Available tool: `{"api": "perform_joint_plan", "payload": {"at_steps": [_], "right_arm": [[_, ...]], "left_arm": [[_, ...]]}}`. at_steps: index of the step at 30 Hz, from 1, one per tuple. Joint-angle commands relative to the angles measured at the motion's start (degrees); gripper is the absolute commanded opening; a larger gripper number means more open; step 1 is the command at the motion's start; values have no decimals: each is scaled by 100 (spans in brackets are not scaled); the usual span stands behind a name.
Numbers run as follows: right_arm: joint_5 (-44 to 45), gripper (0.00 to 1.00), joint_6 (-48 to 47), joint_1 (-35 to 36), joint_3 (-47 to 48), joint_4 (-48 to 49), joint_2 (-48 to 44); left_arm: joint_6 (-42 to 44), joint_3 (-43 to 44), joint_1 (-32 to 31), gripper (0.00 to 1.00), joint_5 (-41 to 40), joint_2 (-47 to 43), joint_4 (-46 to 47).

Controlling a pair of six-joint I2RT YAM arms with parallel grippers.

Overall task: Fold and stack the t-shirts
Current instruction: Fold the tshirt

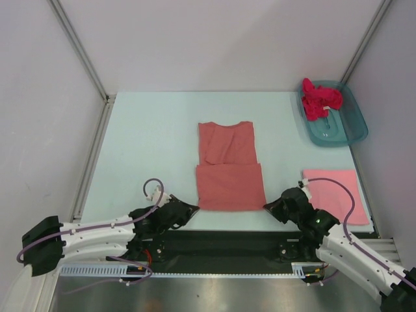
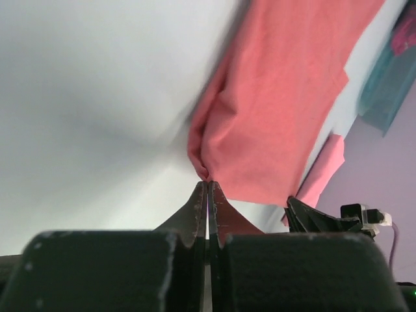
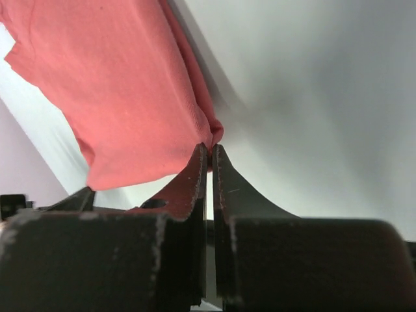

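Observation:
A salmon-coral t-shirt [image 1: 227,166] lies in the middle of the table, its near half doubled over. My left gripper [image 1: 194,208] is shut on the shirt's near left corner [image 2: 203,170]. My right gripper [image 1: 267,207] is shut on the near right corner [image 3: 213,133]. A lighter pink t-shirt [image 1: 335,195] lies folded flat at the right, beside my right arm. A bright magenta t-shirt [image 1: 320,99] sits crumpled in the teal tub [image 1: 344,133] at the back right.
The table's near edge [image 1: 227,229] runs just on the near side of both grippers, with a black base plate below it. Grey walls and metal posts [image 1: 78,49] enclose the table at the back and sides.

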Motion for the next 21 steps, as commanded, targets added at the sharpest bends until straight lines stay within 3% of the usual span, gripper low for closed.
{"api": "perform_joint_plan", "payload": {"at_steps": [1,4,10,21], "right_arm": [[20,0,-844,-489,709,41,507],[-639,0,-1485,-966,1359,524,1587],[-1176,0,-2112,-1538,2763,1264,3387],[-1942,0,-2736,-2400,5332,1660,6203]], "left_arm": [[645,644,43,0,-675,10,-269],[1444,1206,534,0,-633,176,-314],[2746,2208,1958,0,183,791,292],[3662,4001,3856,0,1660,3074,1180]]}}
